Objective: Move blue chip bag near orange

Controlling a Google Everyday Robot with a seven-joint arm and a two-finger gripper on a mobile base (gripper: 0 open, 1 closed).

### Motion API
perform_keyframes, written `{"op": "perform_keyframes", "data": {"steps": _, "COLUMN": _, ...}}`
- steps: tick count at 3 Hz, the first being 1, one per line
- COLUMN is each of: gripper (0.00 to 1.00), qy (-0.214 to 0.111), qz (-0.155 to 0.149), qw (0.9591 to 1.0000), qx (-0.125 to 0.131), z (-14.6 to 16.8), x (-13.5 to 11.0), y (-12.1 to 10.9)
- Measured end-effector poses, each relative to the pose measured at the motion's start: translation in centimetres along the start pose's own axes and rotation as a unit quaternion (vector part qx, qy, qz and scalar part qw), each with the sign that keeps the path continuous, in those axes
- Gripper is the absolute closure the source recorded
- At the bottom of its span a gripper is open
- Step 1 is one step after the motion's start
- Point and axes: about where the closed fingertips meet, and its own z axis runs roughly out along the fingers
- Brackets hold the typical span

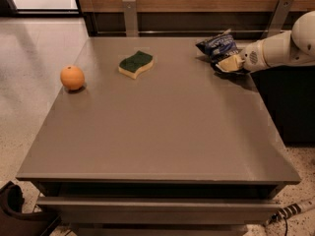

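The blue chip bag (218,45) is a crinkled dark navy foil bag with white lettering, lying at the table's far right. My gripper (228,64) reaches in from the right on a white arm (278,50) and sits at the bag's near right edge, touching it. The orange (72,77) is a small round fruit at the table's left edge, far from the bag and the gripper.
A green-and-yellow sponge (136,64) lies on the grey table (157,132) between the orange and the bag, towards the back. A wood-panelled wall with two metal brackets runs behind the table. A dark cabinet (290,107) stands to the right.
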Motion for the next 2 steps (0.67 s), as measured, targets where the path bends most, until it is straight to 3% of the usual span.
{"op": "perform_keyframes", "data": {"steps": 2, "gripper": 1.0, "qy": 0.0, "qz": 0.0, "qw": 1.0, "qx": 0.0, "z": 0.0, "x": -0.01, "y": 0.01}}
